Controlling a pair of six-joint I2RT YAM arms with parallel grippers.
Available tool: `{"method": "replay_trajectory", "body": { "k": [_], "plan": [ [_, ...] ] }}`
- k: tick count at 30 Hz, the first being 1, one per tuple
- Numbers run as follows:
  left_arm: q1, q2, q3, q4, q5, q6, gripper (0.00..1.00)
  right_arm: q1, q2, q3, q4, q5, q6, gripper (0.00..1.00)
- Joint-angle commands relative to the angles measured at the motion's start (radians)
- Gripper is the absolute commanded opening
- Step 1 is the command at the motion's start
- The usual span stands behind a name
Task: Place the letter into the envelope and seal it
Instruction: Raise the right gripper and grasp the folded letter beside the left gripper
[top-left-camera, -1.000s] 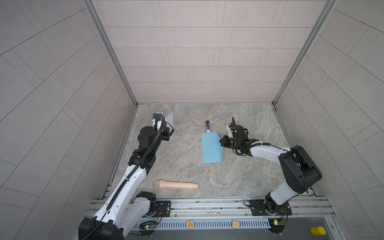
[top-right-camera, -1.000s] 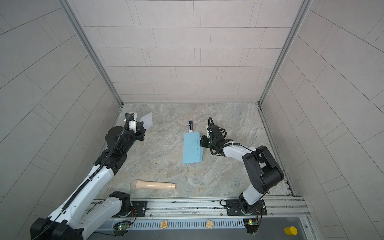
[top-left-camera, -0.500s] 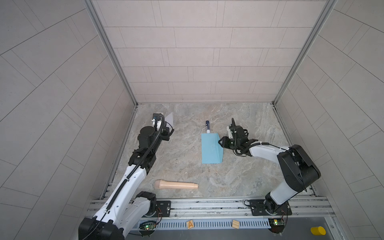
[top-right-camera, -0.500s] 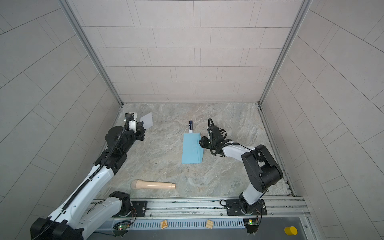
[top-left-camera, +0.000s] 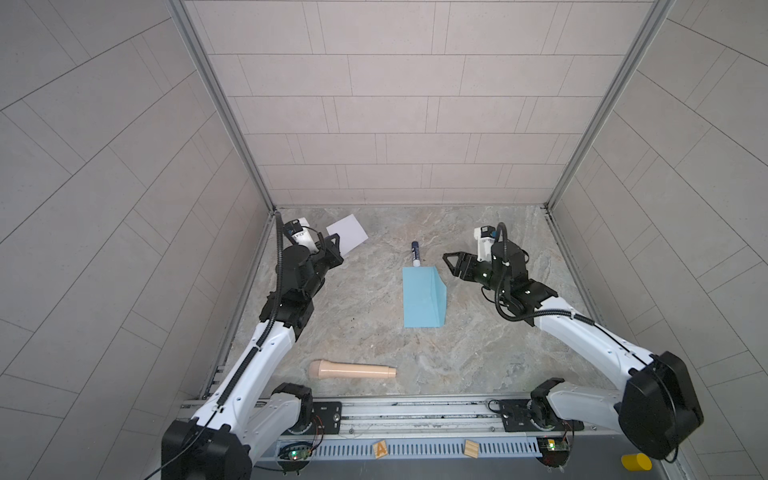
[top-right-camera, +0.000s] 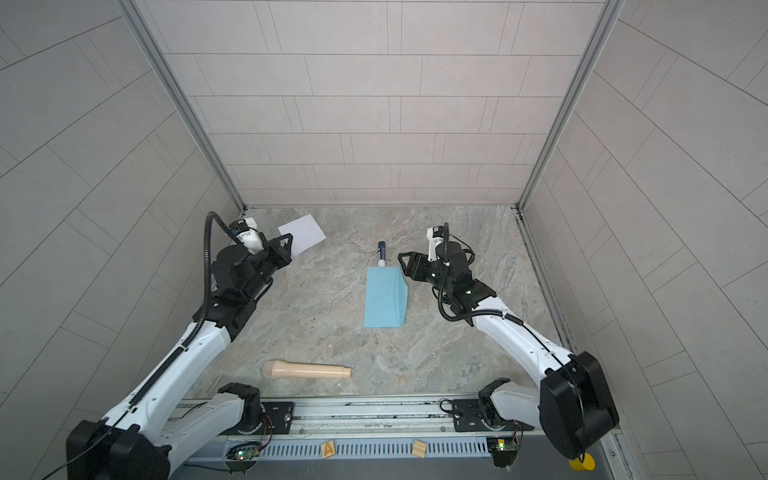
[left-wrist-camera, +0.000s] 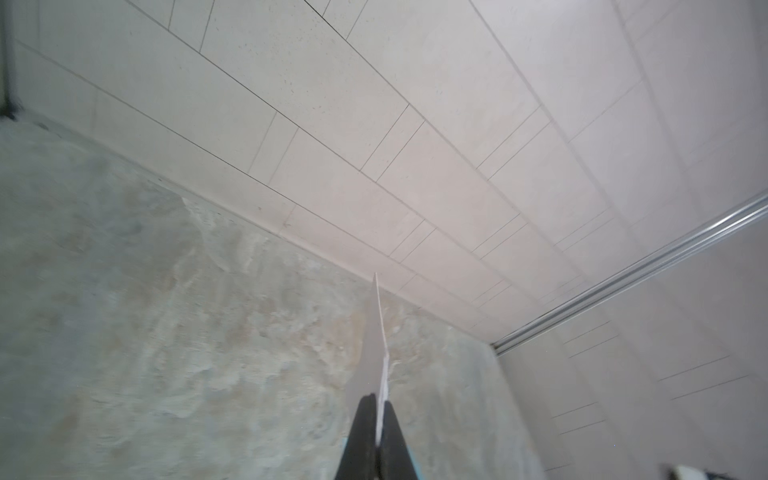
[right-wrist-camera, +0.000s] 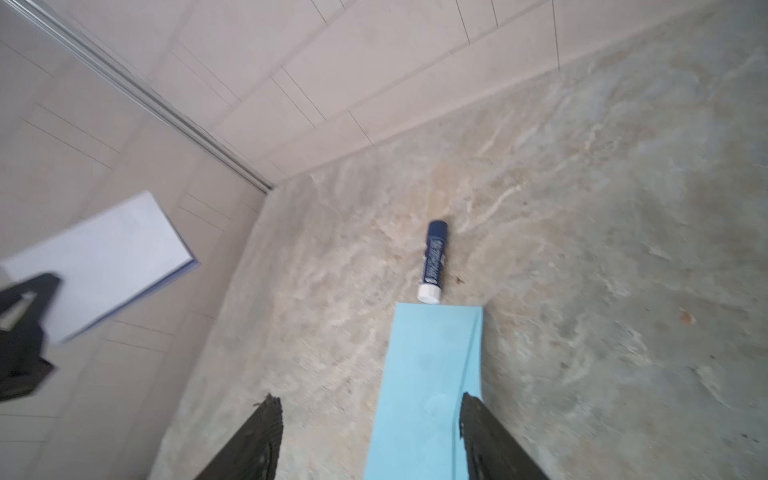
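Presently at risk: letter (top-left-camera: 347, 233), pinched by one edge in pressed-together left gripper (top-left-camera: 335, 246), held aloft near back-left corner, well apart from envelope (top-left-camera: 422, 301). Likely to flop or buckle on entry, given limp sheet and a flap lying nearly flat. Envelope flat mid-table, far end just beside glue stick (top-left-camera: 415, 254). Right gripper (top-left-camera: 450, 265) spread, empty, just beside envelope's flap edge. Further hazard: nudging envelope askew when closing in.
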Motion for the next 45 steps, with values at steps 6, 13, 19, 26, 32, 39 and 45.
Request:
{"method": "replay_trajectory", "body": {
  "k": [6, 13, 19, 26, 32, 39, 45],
  "plan": [
    [0.003, 0.062, -0.08, 0.289, 0.19, -0.576, 0.0, 0.102, -0.012, -0.038, 0.296, 0.037, 0.358, 0.75],
    [-0.037, 0.146, -0.131, 0.475, 0.237, -0.784, 0.0, 0.21, 0.045, -0.039, 0.416, 0.157, 0.482, 0.81],
    [-0.1, 0.178, -0.171, 0.557, 0.202, -0.84, 0.0, 0.265, 0.109, -0.034, 0.482, 0.226, 0.577, 0.84],
    [-0.127, 0.197, -0.187, 0.622, 0.227, -0.883, 0.0, 0.271, 0.179, 0.011, 0.507, 0.221, 0.607, 0.85],
    [-0.16, 0.195, -0.196, 0.615, 0.223, -0.882, 0.0, 0.274, 0.226, 0.045, 0.559, 0.188, 0.637, 0.83],
    [-0.179, 0.187, -0.196, 0.611, 0.22, -0.875, 0.0, 0.278, 0.274, 0.087, 0.61, 0.164, 0.649, 0.73],
    [-0.191, 0.178, -0.198, 0.601, 0.214, -0.851, 0.0, 0.286, 0.283, 0.102, 0.609, 0.179, 0.649, 0.41]
  ]
}}
